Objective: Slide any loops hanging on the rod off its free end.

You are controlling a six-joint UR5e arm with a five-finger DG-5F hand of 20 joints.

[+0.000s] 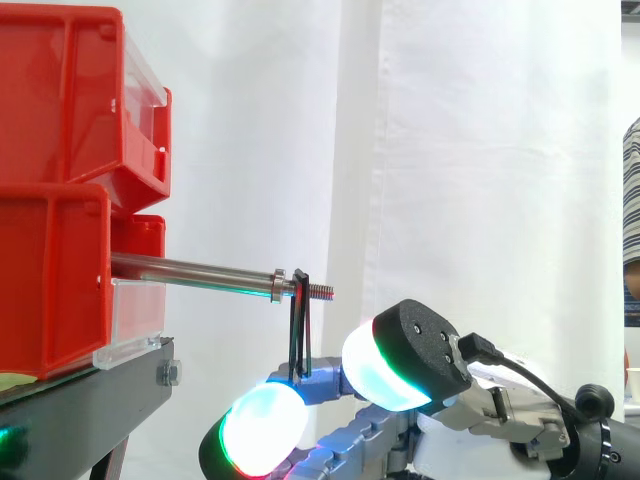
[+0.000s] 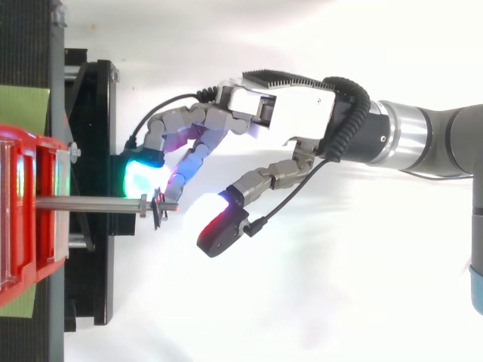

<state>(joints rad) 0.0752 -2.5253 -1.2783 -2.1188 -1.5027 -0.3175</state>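
Note:
A steel rod (image 1: 190, 271) sticks out level from the red bins toward the right, with a nut close to its threaded free end. A thin dark loop (image 1: 300, 330) hangs on the thread just past the nut, also seen from above as the loop (image 2: 159, 212). My hand (image 2: 287, 121) comes in from the right and lies below and beside the rod's tip. One fairly straight finger (image 2: 181, 177) reaches the loop's lower part and touches it. The thumb (image 2: 223, 226) stands apart beyond the rod's end. The hand (image 1: 430, 350) sits lower than the rod, open.
Stacked red bins (image 1: 60, 200) rest on a black stand (image 1: 80, 410) at the left. A white curtain hangs behind. A person's striped sleeve (image 1: 631, 230) shows at the right edge. Free room lies to the right of the rod's tip.

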